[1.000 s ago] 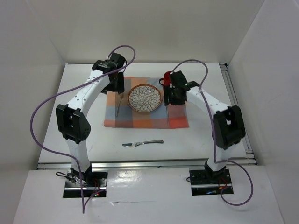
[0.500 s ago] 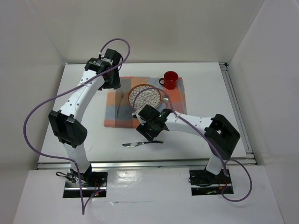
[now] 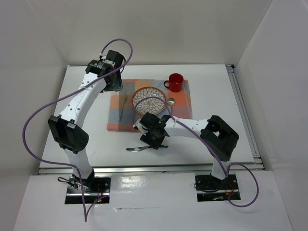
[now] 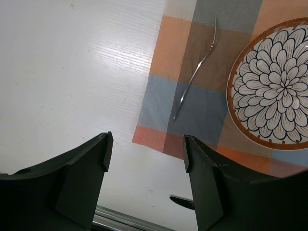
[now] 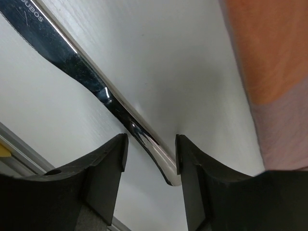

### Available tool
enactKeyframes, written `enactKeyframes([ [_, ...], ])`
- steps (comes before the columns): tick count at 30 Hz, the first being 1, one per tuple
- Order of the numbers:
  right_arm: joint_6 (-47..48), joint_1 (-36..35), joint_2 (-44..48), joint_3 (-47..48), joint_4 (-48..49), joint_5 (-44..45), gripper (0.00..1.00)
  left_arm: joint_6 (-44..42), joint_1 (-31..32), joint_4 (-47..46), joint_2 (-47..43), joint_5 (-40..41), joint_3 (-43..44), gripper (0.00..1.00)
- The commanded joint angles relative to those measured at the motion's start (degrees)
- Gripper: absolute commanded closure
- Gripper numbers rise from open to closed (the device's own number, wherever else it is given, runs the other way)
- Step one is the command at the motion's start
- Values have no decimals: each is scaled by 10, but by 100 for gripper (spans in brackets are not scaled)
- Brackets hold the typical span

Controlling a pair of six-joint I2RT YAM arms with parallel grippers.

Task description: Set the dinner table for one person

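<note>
A steel knife (image 3: pixel 146 147) lies on the white dinner table (image 3: pixel 82 120), in front of the checked cloth (image 3: pixel 118 120). My right gripper (image 3: pixel 155 140) is low over the knife's handle. In the right wrist view the gripper (image 5: pixel 151 154) is open, with the handle end of the knife (image 5: pixel 96 86) between its fingers. On the cloth lie a flower-patterned plate (image 3: pixel 149 100), a fork (image 3: pixel 121 109) to the plate's left, a spoon (image 3: pixel 171 101) to its right and a red cup (image 3: pixel 175 83) at the back right. My left gripper (image 3: pixel 113 81) is open and empty above the cloth's back left corner, with the fork (image 4: pixel 195 79) and plate (image 4: pixel 276 86) below it.
White walls close the table in at the back and both sides. A metal rail (image 3: pixel 144 168) runs along the near edge and another (image 3: pixel 240 106) along the right side. The spoon's handle is hidden under the right arm. The knife's tip shows in the left wrist view (image 4: pixel 183 201).
My right arm has swung from the red cup at the back right down to the knife in front of the cloth. The cup stays on the cloth. My left gripper pulled back a little.
</note>
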State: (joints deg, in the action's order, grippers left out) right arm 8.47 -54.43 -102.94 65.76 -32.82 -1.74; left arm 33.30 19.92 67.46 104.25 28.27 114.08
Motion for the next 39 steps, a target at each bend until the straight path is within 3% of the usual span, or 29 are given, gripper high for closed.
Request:
enactKeyframes([
  [1, 10, -14, -11, -9, 14, -17, 45, 6, -3, 2, -15, 12, -4, 23],
  [12, -8, -30, -53, -15, 21, -5, 70, 6, -9, -3, -20, 17, -16, 23],
  [19, -8, -42, -40, -10, 14, 20, 79, 6, -9, -3, -26, 17, -22, 23],
  [22, -14, -50, -24, 16, -21, 39, 90, 6, -9, -8, -31, 17, -27, 23],
  [33, -35, -71, 69, 59, -90, 97, 91, 12, -14, -8, -31, 23, -27, 23],
  [36, -48, -71, 88, 53, -85, 118, 100, 12, -14, -14, -31, 23, -27, 23],
  [39, -66, -60, 114, 46, -70, 124, 100, 12, -14, -14, -31, 23, -22, 23],
])
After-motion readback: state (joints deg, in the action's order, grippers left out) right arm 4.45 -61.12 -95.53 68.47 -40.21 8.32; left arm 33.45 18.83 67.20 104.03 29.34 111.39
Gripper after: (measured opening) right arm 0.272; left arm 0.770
